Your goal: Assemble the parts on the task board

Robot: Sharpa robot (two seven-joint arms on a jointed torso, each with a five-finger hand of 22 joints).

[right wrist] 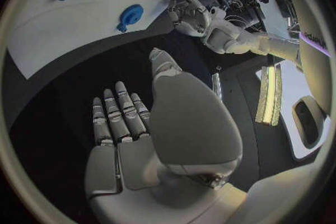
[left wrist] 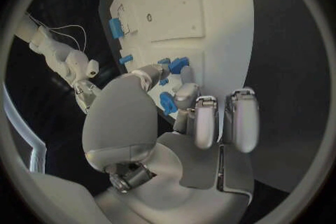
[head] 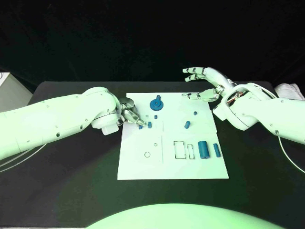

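The desk (head: 70, 200) has a flat black top, dull and without shine, stretching wide to both sides. Behind its far edge hangs a black curtain (head: 125, 33), falling in soft folds and closing off the far side of the room in darkness. At the far left, just beside the desk's corner, stands a pale box-like cabinet (head: 3, 93) with a thin cable lying over its top. At the far right a small crumpled white cloth (head: 290, 89) lies near the desk's edge. Off to one side a bright strip lamp (right wrist: 268, 89) glows beside a rack of dark equipment (right wrist: 241, 0).
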